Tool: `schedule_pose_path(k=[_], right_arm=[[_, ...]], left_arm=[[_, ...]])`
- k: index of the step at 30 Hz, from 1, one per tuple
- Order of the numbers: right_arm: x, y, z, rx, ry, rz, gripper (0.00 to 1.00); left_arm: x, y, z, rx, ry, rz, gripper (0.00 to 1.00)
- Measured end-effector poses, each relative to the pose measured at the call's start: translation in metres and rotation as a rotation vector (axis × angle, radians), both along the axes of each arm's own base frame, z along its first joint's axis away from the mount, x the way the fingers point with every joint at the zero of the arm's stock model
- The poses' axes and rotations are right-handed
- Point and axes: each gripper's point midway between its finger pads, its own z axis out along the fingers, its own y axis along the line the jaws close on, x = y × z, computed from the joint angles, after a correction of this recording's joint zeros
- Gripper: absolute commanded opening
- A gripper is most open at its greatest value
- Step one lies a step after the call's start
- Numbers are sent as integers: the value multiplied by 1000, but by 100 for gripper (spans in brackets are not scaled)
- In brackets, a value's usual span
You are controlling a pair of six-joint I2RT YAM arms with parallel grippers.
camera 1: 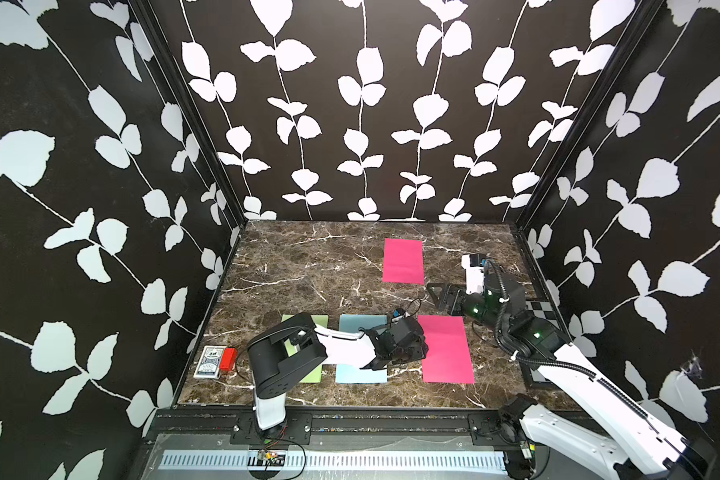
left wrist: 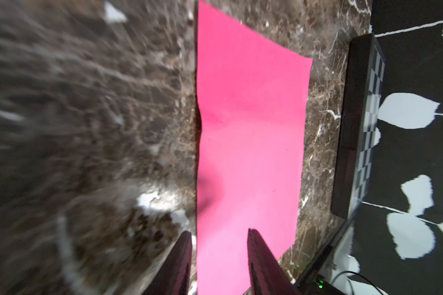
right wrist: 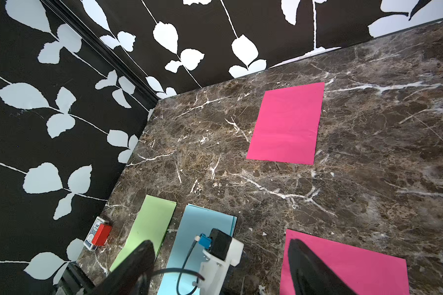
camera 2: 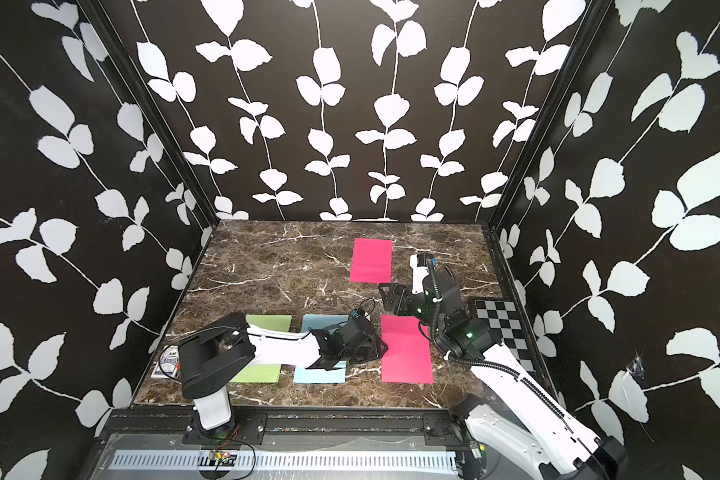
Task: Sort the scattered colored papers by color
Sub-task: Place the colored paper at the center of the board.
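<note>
Two magenta-pink papers lie on the marble table, one far back [camera 1: 403, 261] and one near the front right [camera 1: 447, 351]. A pale blue paper [camera 1: 360, 373] and a light green paper [camera 1: 308, 374] lie side by side at the front, partly hidden under my left arm. My left gripper [camera 1: 425, 345] sits low at the near pink paper's left edge. In the left wrist view it [left wrist: 219, 231] is open, and the pink sheet [left wrist: 251, 127] lies flat beneath the gap. My right gripper [camera 1: 433, 291] hovers open and empty between the two pink sheets.
A black-and-white checkerboard panel [camera 1: 539, 309] rests along the right wall under my right arm. A patterned card box [camera 1: 208, 362] with a red block [camera 1: 228, 358] sits at the front left edge. Patterned walls close in three sides.
</note>
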Motion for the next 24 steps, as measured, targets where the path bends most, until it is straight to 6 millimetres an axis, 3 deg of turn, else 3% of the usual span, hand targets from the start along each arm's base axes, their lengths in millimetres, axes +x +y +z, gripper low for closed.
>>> schedule_pose_path(k=[6,10,13,17,20,24], right_arm=[[14,9,-28,-46,77,-3,82],[28,14,-44,-93,133,-12,87],[46,15,-42,-104,142,-30,87],[83,4,-37,-76,158,-79,87],[114,-6,-44,-29,195,-111,87],[150,-16,-72,28,272,-130,86]], left_arm=[[28,25,47,79,-173,8,40],[87,53,89,92,-304,71,43],[135,84,101,124,-378,123,45],[192,103,103,147,-419,129,45],[236,91,92,101,-417,83,46],[277,70,55,46,-386,13,47]])
